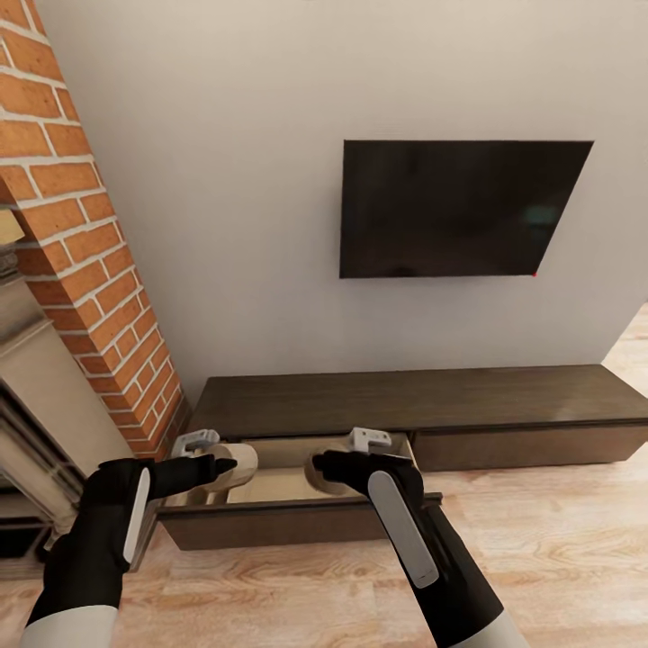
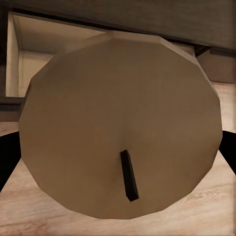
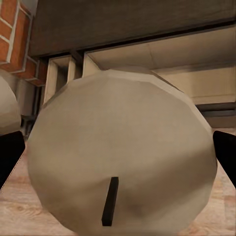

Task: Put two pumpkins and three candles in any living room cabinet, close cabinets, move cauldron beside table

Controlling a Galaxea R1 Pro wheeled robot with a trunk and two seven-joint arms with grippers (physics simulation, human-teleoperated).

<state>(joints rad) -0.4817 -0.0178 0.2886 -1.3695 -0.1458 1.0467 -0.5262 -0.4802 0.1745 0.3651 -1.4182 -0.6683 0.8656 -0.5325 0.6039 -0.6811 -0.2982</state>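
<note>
Two candles hanging over the open drawer

Left gripper (image 1: pixel 219 465) is clenching one candle (image 1: pixel 236 465), right gripper (image 1: pixel 326 468) another candle (image 1: pixel 317 478), both inside the front edge of the cabinet (image 1: pixel 405 407) drawer (image 1: pixel 270 522).

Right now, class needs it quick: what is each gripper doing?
Left gripper: shut on a candle, above the open cabinet drawer.
Right gripper: shut on a second candle, above the same drawer.
</note>
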